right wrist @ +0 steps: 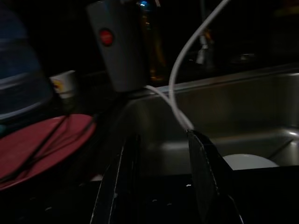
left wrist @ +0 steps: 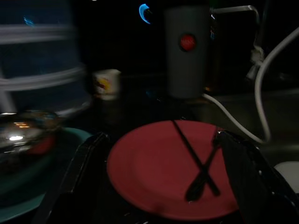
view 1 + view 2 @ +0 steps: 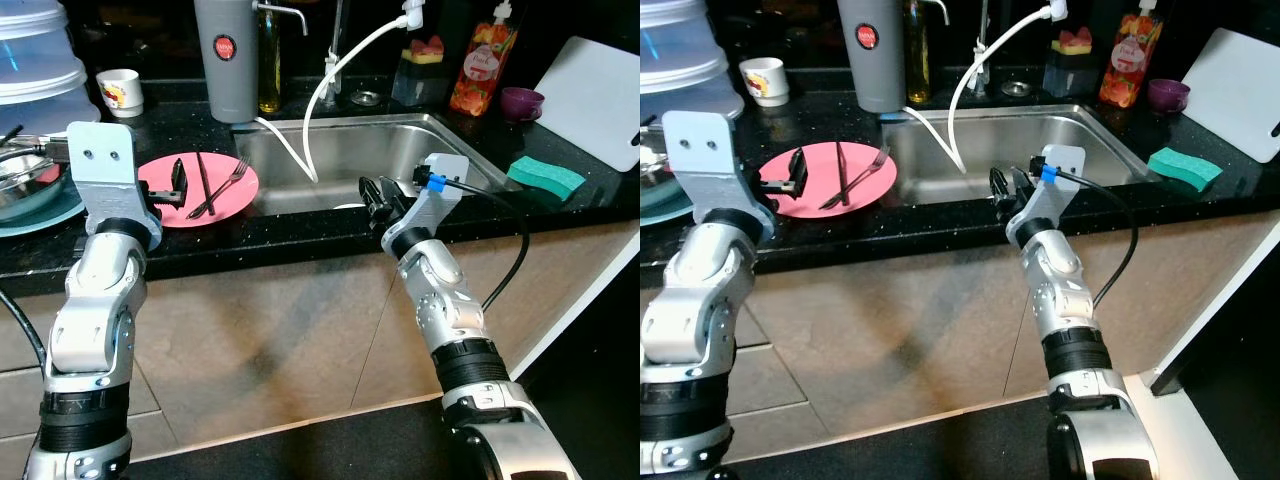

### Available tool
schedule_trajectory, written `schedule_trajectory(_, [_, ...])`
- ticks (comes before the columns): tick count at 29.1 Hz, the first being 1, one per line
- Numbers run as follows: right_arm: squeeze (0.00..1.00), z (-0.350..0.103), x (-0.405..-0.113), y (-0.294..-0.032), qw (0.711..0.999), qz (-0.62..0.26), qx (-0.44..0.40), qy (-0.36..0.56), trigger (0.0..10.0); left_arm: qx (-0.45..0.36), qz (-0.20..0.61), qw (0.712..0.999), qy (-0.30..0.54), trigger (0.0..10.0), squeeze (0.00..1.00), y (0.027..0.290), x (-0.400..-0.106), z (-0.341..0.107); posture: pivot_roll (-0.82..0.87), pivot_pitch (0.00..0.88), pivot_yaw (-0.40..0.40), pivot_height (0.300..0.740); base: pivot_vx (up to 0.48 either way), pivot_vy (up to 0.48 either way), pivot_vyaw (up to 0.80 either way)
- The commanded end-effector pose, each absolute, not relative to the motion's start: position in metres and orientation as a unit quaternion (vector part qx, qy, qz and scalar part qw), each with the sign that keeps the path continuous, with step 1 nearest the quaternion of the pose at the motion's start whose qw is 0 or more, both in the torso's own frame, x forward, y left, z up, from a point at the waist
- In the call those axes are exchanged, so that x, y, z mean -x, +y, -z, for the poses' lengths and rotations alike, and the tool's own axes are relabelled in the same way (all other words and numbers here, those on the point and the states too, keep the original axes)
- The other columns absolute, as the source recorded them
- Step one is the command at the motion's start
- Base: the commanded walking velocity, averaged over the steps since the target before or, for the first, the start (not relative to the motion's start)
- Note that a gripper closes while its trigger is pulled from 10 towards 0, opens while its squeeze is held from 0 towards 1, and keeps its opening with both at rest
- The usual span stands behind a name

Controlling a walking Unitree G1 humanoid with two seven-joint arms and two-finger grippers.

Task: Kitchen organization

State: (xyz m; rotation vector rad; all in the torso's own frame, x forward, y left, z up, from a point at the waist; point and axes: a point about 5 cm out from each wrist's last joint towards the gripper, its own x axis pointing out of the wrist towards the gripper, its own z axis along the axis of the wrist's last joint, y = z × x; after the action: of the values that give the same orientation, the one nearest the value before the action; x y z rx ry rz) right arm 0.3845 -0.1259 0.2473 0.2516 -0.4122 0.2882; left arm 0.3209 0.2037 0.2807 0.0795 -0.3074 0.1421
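Two pincers hovering by the sink (image 3: 400, 150) on the black table (image 3: 300, 235).

Eye views: left pincer (image 3: 176, 185), spread, is hanging over the pink plate (image 3: 225, 195) beside the sink; right pincer (image 3: 380, 192), spread, is hovering at the sink's front rim.
Left wrist view: fork (image 2: 205, 168) and knife (image 2: 194, 154) are lying crossed on the plate.
Right wrist view: a white dish (image 1: 247, 162) is sitting inside the sink.

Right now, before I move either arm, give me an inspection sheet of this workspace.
Surface: black speckled counter around a steel sink.
Job's things: pink plate left of the sink, carrying a fork crossed over a dark utensil.
Clutter: grey canister, mug, green sponge, purple cup, white cutting board.
Grippers: left gripper open over the plate's left edge; right gripper open at the sink's front rim.
Cables: white hose dropping into the sink.
Surroundings: beige cabinet fronts below.
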Motion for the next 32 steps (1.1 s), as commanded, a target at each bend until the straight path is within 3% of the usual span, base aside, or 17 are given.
schedule_trajectory(1, [0.0,-0.247,-0.384,-0.126,0.961,-0.143,-0.123,-0.201,10.0,-0.034,-0.07,0.985,-0.151,10.0,0.0,0.203,-0.319,-0.279,0.13,0.051,-0.04,0.74,-0.27,0.0,0.0])
schedule_trajectory(12, [0.0,-0.247,-0.384,-0.125,0.961,-0.146,-0.123,-0.2,10.0,-0.034,-0.072,0.986,-0.145,10.0,0.0,0.204,-0.319,-0.275,0.13,0.043,-0.043,0.74,-0.263,0.0,0.0])
schedule_trajectory(32, [0.0,-0.222,-0.385,-0.128,0.974,-0.134,-0.102,-0.15,10.0,-0.009,-0.07,0.997,-0.045,10.0,0.0,0.209,-0.317,-0.211,0.12,0.047,-0.047,0.74,0.0,0.0,0.0])
